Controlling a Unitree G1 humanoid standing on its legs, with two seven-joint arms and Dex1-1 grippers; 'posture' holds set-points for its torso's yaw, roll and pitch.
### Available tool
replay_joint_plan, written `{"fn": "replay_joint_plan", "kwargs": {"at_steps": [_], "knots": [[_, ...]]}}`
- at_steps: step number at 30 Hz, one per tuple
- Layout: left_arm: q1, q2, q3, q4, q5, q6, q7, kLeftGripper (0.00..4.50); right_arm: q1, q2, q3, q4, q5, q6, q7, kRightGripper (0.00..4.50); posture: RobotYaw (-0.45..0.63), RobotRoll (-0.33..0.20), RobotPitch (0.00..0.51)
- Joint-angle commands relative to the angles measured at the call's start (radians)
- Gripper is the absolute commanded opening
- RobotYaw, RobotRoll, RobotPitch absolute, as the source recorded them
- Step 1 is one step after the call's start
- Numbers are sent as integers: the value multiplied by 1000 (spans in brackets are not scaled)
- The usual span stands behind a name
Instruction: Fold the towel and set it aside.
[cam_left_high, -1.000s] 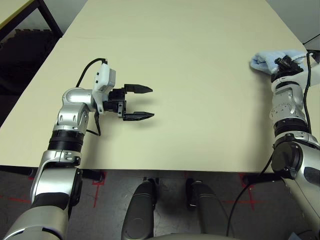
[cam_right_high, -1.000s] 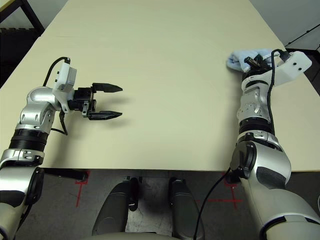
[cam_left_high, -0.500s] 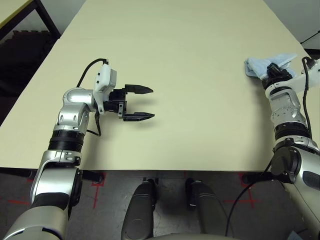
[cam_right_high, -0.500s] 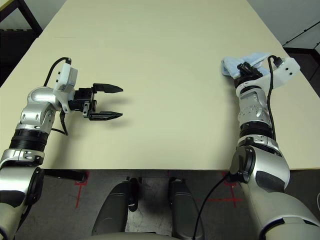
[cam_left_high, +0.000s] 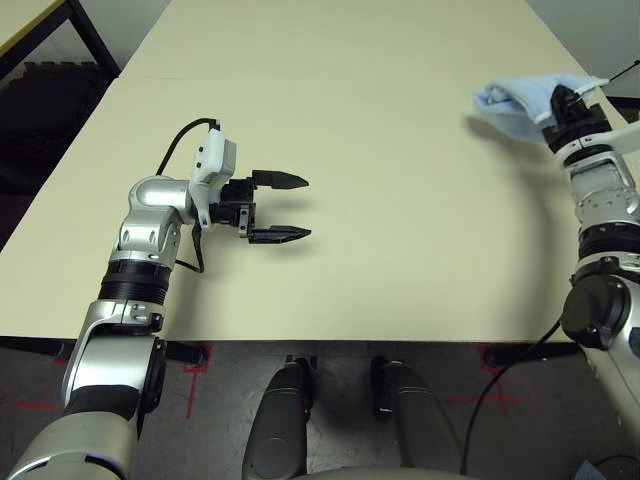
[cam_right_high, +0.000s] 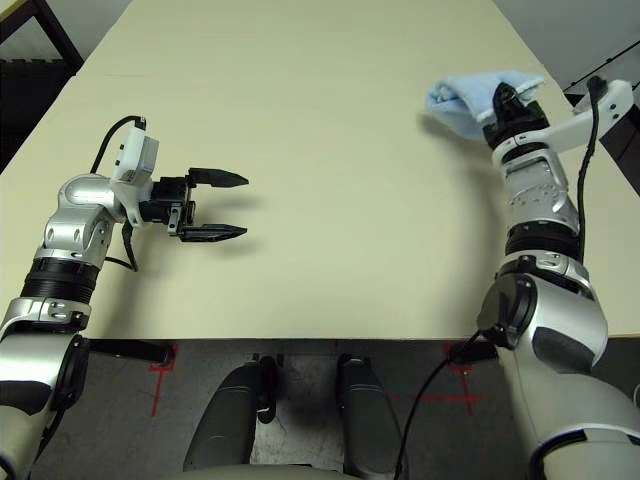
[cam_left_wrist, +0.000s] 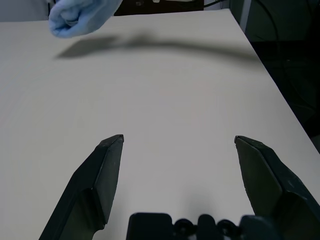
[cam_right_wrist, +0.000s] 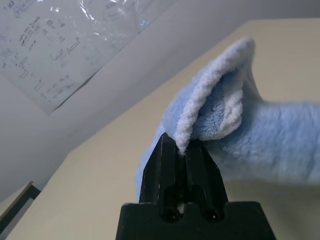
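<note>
Right hand (cam_right_wrist: 181, 148), towel (cam_right_high: 465, 98); cream table (cam_left_high: 380, 150)

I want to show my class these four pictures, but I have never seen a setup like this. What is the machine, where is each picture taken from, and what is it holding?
This is a humanoid robot with two silver arms, working at a pale cream table. Each arm ends in a hand of two black fingers. Two pictures come from cameras in its head, looking down over the arms; they show the same scene. The other two come from cameras on the wrists, each looking along that hand's fingers.

The left hand is low over the table with its fingers apart and nothing between them; its wrist view shows bare tabletop ahead.

The right hand is shut on a fold of a small light blue terry cloth towel, near the table's far right side. The towel is bunched and lifted: its shadow falls on the table apart from it.
</note>
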Motion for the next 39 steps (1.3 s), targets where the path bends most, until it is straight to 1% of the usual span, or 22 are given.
{"fn": "replay_joint_plan", "kwargs": {"at_steps": [1,5,8,13,19,22,24,26,28,34,37,39], "knots": [[20,9,-8,-24,-6,5,-5,4500,26,3,11,16,-17,-2,23,36,82,0,189],[22,10,-10,-28,-6,9,-6,4500,67,-1,2,13,-8,57,14,36,77,0,191],[24,9,-10,-29,-5,9,-5,4500,113,3,-2,-29,-1,87,4,36,74,0,192],[26,9,-11,-27,-5,7,-6,4500,190,33,-11,-182,25,147,-55,36,65,0,194],[19,5,-15,-14,-1,1,-10,4500,305,95,3,-463,49,284,-199,36,56,0,194],[10,0,-18,-3,2,-3,-12,4500,330,119,12,-553,55,340,-251,36,49,0,194],[4,-4,-20,4,4,-6,-12,4500,321,130,14,-564,41,332,-290,36,47,0,193],[0,-8,-22,8,4,-8,-12,4500,298,132,20,-545,23,299,-308,36,48,0,193],[-3,-10,-23,12,5,-10,-13,4500,252,120,26,-485,0,241,-303,36,50,0,194],[10,-8,-19,-6,1,-4,-11,4500,48,39,46,-137,-98,-72,-183,36,72,0,195],[26,-1,-16,-27,-4,5,-6,4500,-15,8,54,15,-132,-182,-133,36,83,0,199],[38,4,-14,-42,-6,11,-4,4500,-37,-4,64,95,-157,-220,-123,36,86,0,201]]}}
